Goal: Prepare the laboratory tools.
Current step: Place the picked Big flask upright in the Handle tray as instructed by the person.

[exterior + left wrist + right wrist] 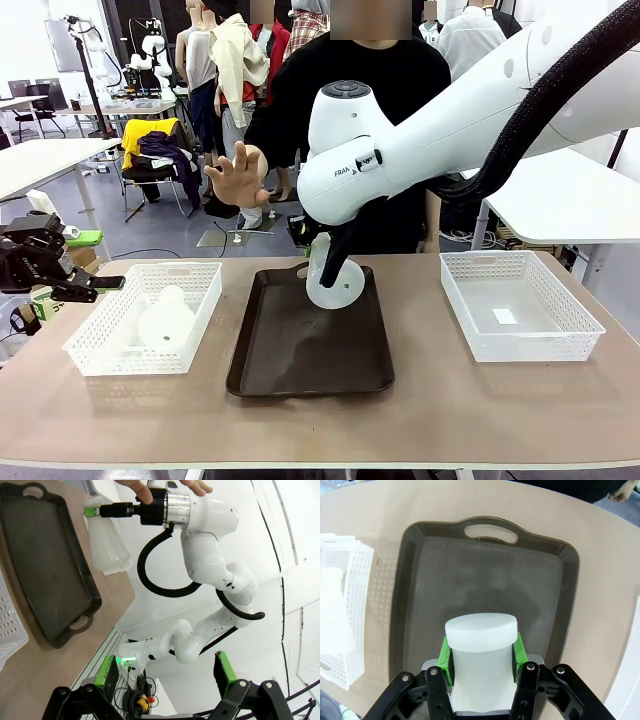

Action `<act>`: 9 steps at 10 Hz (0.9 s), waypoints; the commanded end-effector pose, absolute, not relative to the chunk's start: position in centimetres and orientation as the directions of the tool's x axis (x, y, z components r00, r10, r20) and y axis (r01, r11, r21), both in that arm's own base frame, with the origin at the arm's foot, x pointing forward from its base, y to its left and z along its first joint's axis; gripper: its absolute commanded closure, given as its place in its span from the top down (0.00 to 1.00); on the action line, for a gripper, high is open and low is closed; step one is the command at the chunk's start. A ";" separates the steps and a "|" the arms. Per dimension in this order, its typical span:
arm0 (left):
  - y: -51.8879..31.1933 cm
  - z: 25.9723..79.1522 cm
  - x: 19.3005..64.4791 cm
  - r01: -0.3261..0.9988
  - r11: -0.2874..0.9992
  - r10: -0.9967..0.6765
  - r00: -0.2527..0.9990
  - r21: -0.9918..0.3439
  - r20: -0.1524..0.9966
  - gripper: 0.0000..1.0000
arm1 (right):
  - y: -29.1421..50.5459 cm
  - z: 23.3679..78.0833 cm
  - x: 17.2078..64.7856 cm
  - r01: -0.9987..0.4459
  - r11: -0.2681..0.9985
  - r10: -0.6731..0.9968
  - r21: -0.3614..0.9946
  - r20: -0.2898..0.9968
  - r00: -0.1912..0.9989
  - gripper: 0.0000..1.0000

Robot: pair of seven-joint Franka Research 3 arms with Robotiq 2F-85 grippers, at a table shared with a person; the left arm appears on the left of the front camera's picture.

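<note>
In the front view the right hand is hidden behind the bulk of the right arm (pixel 400 150). The neck and tilted lower body of the held flask (pixel 335 282) are seen below the arm, at the 12 o'clock end of the tray (pixel 310 350). Whether its base touches the tray cannot be told. From the right wrist, the right hand (pixel 481 655) is seen clamped on that flask's neck, with the green pads pressed to either side just under the rim. The body below the neck is cut off by the fingers.

The second flask (pixel 165 315) appears to be laid on its side in the left basket (pixel 120 355), at 9 o'clock from the tray, and its outline is blurred by the white mesh. The left hand (pixel 166 672) is held with its fingers spread wide apart. In the front view it is partly cut off at the 9 o'clock edge, just beside the left basket.

The person's palm (pixel 237 172) is raised with fingers spread at 12 o'clock, beyond the tabletop (pixel 440 420), and the torso is partly covered by the arm. A small pale patch on the floor of the right basket (pixel 520 340), at 3 o'clock from the tray, cannot be identified.

The tabletop is a matte light brown. Behind it, white tables (pixel 40 160) and a chair (pixel 155 150) draped with yellow and dark clothing are seen on a grey floor.
</note>
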State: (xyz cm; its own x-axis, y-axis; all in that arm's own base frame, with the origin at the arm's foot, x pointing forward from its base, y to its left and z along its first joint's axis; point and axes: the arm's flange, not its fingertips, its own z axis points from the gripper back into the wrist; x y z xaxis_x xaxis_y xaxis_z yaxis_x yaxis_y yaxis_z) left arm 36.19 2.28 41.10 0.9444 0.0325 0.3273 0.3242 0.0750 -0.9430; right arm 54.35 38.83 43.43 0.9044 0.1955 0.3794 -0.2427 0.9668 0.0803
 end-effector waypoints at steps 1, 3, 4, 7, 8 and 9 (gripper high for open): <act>2.4 41.2 36.0 0.329 0.072 0.033 0.943 -0.942 0.332 1.00 | 38.8 43.5 54.4 -0.246 0.967 0.199 0.074 0.387 0.900 0.00; 2.4 41.2 36.0 0.329 0.072 0.033 0.943 -0.942 0.332 1.00 | 38.8 43.5 54.4 -0.246 0.967 0.199 0.074 0.387 0.900 0.00; 2.4 41.2 36.0 0.329 0.072 0.033 0.943 -0.942 0.332 1.00 | 38.8 43.5 54.4 -0.246 0.967 0.199 0.074 0.387 0.900 0.00; 2.4 41.2 36.0 0.329 0.072 0.033 0.943 -0.942 0.332 1.00 | 38.8 43.5 54.4 -0.246 0.967 0.199 0.074 0.387 0.900 0.00; 2.4 41.2 36.0 0.329 0.072 0.033 0.943 -0.942 0.332 1.00 | 38.8 43.5 54.4 -0.246 0.967 0.199 0.074 0.387 0.900 0.00; 2.4 41.2 36.0 0.329 0.072 0.033 0.943 -0.942 0.332 1.00 | 38.8 43.5 54.4 -0.246 0.967 0.199 0.074 0.387 0.900 0.00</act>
